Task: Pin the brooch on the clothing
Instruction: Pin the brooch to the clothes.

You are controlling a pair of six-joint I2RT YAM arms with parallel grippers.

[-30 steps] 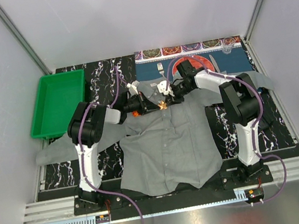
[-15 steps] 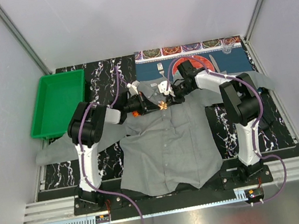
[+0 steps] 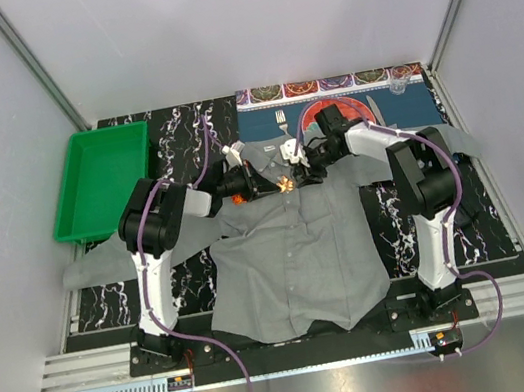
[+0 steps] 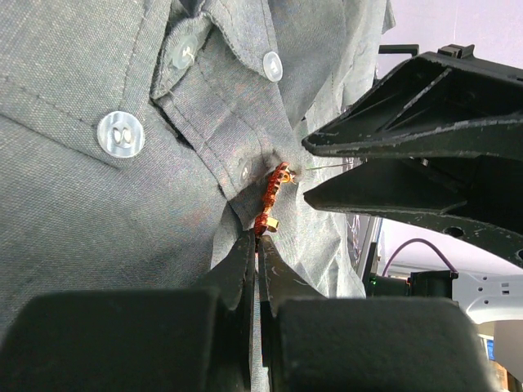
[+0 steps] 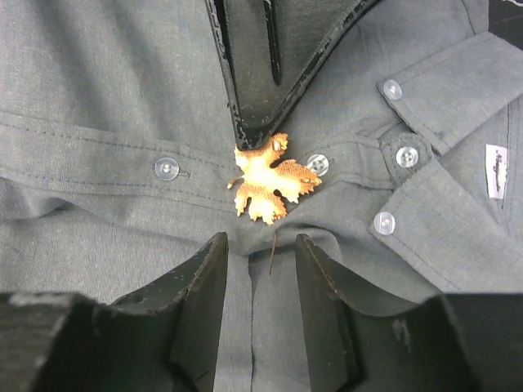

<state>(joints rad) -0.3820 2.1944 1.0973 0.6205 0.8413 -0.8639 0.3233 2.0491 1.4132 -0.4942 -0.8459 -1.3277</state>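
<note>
Brooch (image 5: 274, 181), orange leaf shape, lies on the shirt (image 3: 294, 261) placket just below the collar (image 5: 458, 82), between two pale buttons (image 5: 167, 168). Shirt is spread front-up on the dark marbled surface (image 3: 169, 131), collar end away from the arm bases, sleeves out to both sides. My left pincer (image 4: 257, 245) is fully closed, tips pressed together and touching the brooch's edge. In the right wrist view its point sits against the top of the leaf. I can't tell if it nips the brooch, nips fabric, or only rests there. My right pincer (image 5: 260, 253) is partly apart, both fingers on the same side of the placket, close to the leaf but not touching it. Thin pin (image 5: 272, 249) runs from under the leaf into the gap between those fingers, and I see nothing gripped. Both pincers face each other nose to nose at the collar area. Green tray (image 3: 102, 179) sits far left, blue placemat (image 3: 399, 109) beyond the shirt on the right.
</note>
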